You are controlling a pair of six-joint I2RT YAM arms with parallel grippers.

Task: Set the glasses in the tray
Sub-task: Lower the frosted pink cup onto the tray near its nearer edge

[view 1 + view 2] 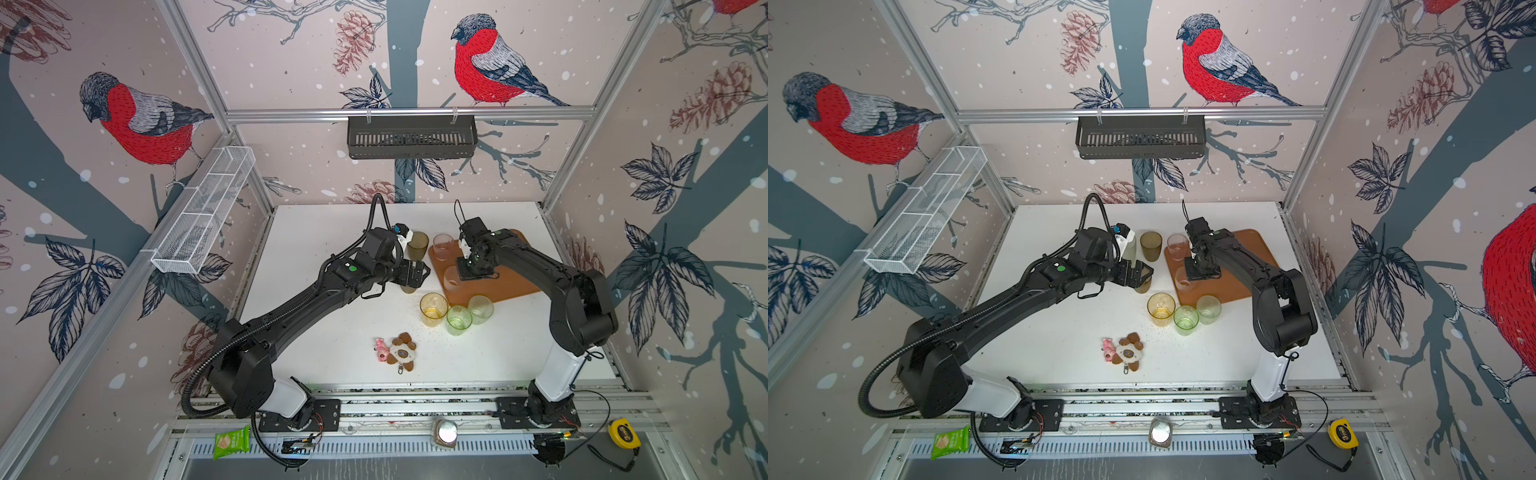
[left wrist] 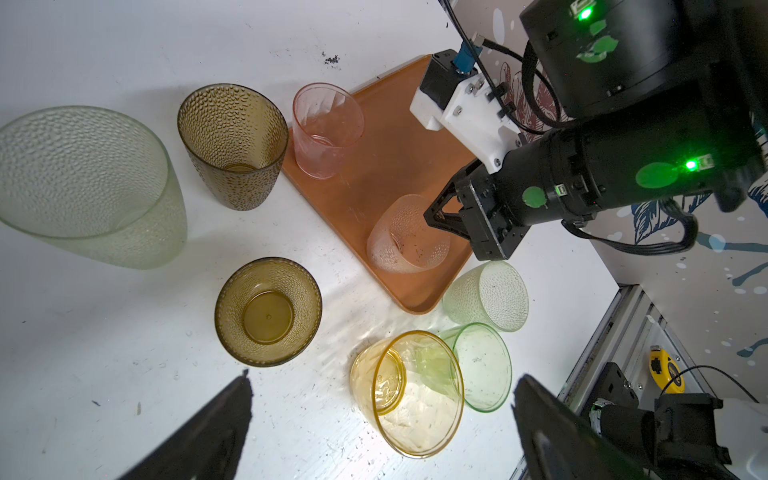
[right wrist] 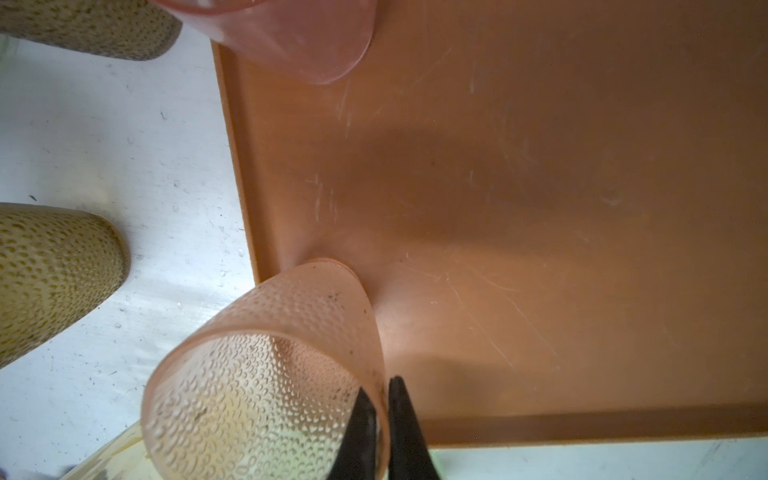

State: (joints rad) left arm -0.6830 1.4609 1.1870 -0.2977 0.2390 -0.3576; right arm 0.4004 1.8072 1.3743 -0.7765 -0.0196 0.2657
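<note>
The orange-brown tray (image 1: 511, 278) (image 3: 540, 208) lies right of centre. On it stand a pink glass (image 1: 442, 245) (image 2: 326, 129) and a frosted dimpled glass (image 1: 451, 280) (image 3: 266, 374). My right gripper (image 1: 467, 270) (image 3: 380, 399) is shut on that frosted glass's rim, one finger inside and one outside. My left gripper (image 1: 415, 274) (image 2: 382, 376) hangs open and empty above the table, over a short brown glass (image 2: 268, 311). Also on the table are a tall brown glass (image 1: 417, 245), a tall pale glass (image 2: 83, 183), a yellow glass (image 1: 433, 309) and two green glasses (image 1: 459, 320) (image 1: 481, 309).
A small plush keychain toy (image 1: 397, 351) lies near the table's front. A black slotted basket (image 1: 411, 137) hangs on the back wall and a white mesh basket (image 1: 208, 208) on the left wall. A yellow tape measure (image 1: 623, 434) and a green packet (image 1: 231, 442) sit beyond the front rail.
</note>
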